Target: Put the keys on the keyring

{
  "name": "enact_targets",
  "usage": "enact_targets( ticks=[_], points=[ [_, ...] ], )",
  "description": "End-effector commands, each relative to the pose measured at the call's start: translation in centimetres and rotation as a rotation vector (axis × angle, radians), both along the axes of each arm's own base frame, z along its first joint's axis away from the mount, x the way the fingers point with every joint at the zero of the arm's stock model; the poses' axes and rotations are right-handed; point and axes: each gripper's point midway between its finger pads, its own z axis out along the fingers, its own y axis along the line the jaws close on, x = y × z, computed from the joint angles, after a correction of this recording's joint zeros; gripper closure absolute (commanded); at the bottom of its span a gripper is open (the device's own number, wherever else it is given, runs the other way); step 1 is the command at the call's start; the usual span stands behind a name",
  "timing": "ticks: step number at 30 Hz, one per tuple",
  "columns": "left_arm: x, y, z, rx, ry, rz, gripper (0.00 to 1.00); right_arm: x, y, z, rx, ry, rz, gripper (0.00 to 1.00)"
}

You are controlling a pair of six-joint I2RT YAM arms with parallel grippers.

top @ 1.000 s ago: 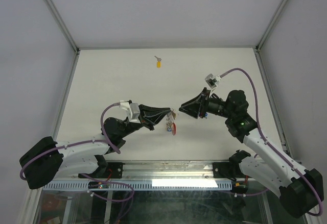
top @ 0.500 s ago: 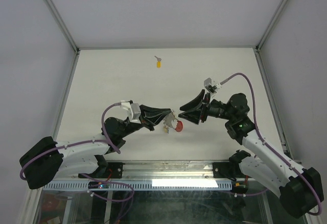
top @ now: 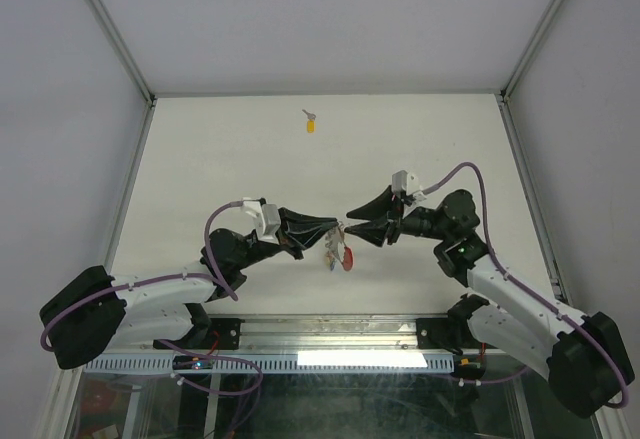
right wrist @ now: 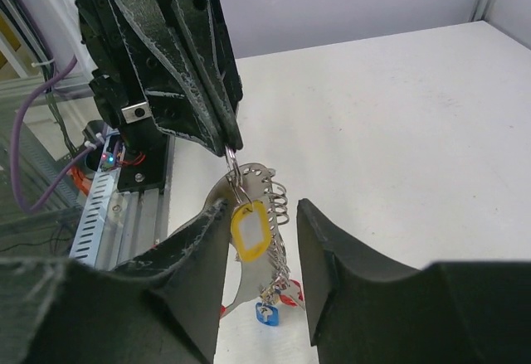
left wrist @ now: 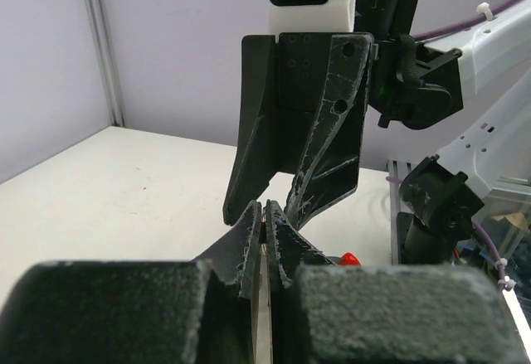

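Left claw (top: pixel 337 226) clenched on keyring (right wrist: pixel 267 188) top loop, hanging above counter (top: pixel 220 159) between the arms. Right claw (right wrist: pixel 260 215) released, jaws straddling yellow tag (right wrist: pixel 249 230). Pinch tag squarely, hold left steady, don't twist rings. Loose yellow key (top: pixel 311 125) far off, unthreaded.

Stock as counted:
- Table (top: pixel 200 159): one.
- Grippers: two, being left gripper (top: pixel 333 225) and right gripper (top: pixel 347 220).
- Keyring (right wrist: pixel 253 188): one, hung between the two grippers.
- On it were one yellow tag (right wrist: pixel 247 230), one blue tag (right wrist: pixel 266 314) and one red strip (top: pixel 346 256).
- Loose key (top: pixel 310 124): one, yellow-headed, lay at 12 o'clock.
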Motion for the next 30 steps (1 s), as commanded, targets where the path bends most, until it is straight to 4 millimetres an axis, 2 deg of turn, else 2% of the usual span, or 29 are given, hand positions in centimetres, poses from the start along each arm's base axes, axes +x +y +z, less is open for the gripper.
enact_targets(
  ticks=[1,13,16,21,26,27,30],
  points=[
    [-0.8,-0.2,3.2,-0.067,-0.07,-0.035,1.0,-0.1,0.8,3.5,0.046,-0.159,0.044,0.61],
    [-0.8,-0.3,3.1,-0.058,-0.075,-0.037,1.0,-1.1,1.7,3.2,0.029,-0.139,0.108,0.68],
    [-0.9,-0.3,3.2,-0.059,-0.075,-0.038,1.0,-1.4,2.2,2.9,0.016,-0.127,0.137,0.76],
    [-0.8,-0.2,3.2,-0.058,-0.073,-0.034,1.0,-1.5,2.2,2.9,0.001,-0.126,0.138,1.0],
    [0.0,0.2,3.1,-0.045,-0.056,0.018,1.0,-1.6,1.4,2.5,-0.099,-0.07,0.106,1.0],
    [0.3,0.3,3.1,-0.038,-0.049,0.034,1.0,-0.9,1.1,2.4,-0.129,-0.085,0.065,1.0],
    [0.7,0.5,2.8,0.002,-0.044,0.064,0.78,0.3,0.1,2.5,-0.214,-0.059,-0.034,1.0]
  ],
)
